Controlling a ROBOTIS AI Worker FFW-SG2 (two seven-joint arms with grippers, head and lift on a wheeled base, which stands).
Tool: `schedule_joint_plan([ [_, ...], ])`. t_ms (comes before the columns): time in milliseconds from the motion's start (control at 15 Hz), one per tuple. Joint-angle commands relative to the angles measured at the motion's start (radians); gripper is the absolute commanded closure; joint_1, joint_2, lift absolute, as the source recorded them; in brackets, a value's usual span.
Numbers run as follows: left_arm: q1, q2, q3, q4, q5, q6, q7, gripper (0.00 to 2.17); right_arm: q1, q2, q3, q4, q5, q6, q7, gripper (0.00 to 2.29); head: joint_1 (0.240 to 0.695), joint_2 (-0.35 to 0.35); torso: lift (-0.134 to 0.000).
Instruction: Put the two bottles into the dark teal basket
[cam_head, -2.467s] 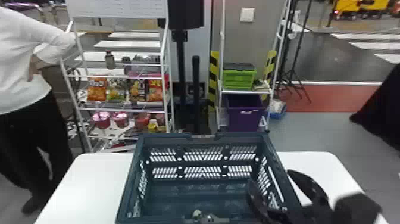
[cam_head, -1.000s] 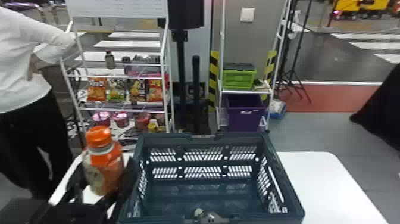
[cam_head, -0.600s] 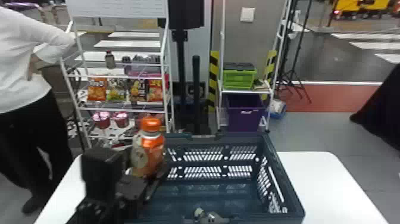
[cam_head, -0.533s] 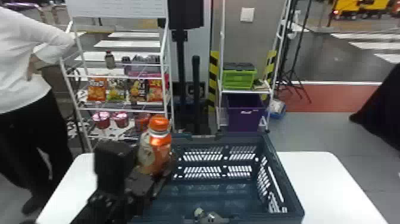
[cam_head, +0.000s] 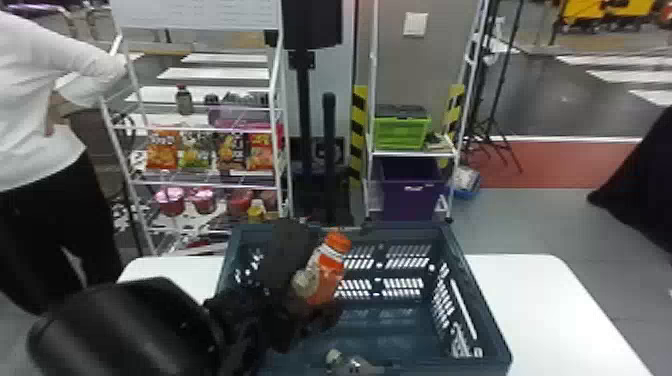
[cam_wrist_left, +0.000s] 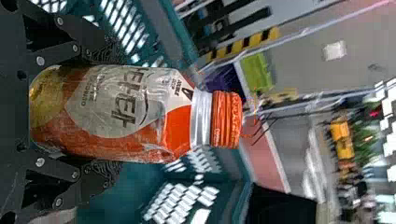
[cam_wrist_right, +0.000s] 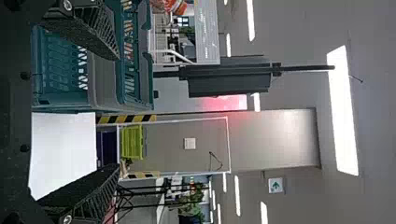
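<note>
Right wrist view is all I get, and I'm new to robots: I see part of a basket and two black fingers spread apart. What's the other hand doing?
Observer: The left gripper is closed around an orange-capped bottle.

Operator: Oh! Is it holding that bottle straight up?

Observer: Not quite; the cap is uppermost but tips toward the robot's right.

Operator: And is there another bottle anywhere?

Observer: What looks like a second bottle lies inside the dark teal basket, by the wall nearest the robot.

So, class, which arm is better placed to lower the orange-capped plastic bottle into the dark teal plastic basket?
Left, I'd judge: the left gripper holds the bottle over the basket, while the right gripper is open and empty.
</note>
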Motion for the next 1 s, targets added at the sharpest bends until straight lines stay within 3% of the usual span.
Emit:
schedule_joint_plan([
  [0,-0.118,-0.023,-0.035,0.063,-0.001,0.232,-0.083,2.15,0.001,0.002,-0.004,0.005,-0.002,-0.002,0.001,0.07,0.499,0.0,0.0],
  [67,-0.167,-0.039,-0.053,0.115,-0.012,0.3,-0.136,2.15,0.0,0.003,-0.004,0.007,-0.002,-0.002,0.004,0.07,0.499,0.0,0.0],
  [400,-0.339,-0.118,-0.176,0.378,-0.071,0.3,-0.274,2.15,-0.006,0.003,-0.004,0.034,-0.006,-0.02,0.004,0.07,0.499,0.0,0.0],
  [667,-0.414,-0.254,-0.201,0.612,-0.232,0.294,-0.462,2.15,-0.006,0.003,-0.007,0.051,-0.008,-0.048,0.006,0.07,0.499,0.0,0.0],
  [800,-0.443,-0.288,-0.213,0.712,-0.267,0.272,-0.503,2.15,-0.006,0.003,-0.007,0.054,-0.008,-0.057,0.006,0.07,0.499,0.0,0.0],
  [933,-0.461,-0.302,-0.243,0.775,-0.287,0.242,-0.521,2.15,-0.008,0.003,-0.007,0.059,-0.008,-0.06,0.006,0.07,0.499,0.0,0.0],
])
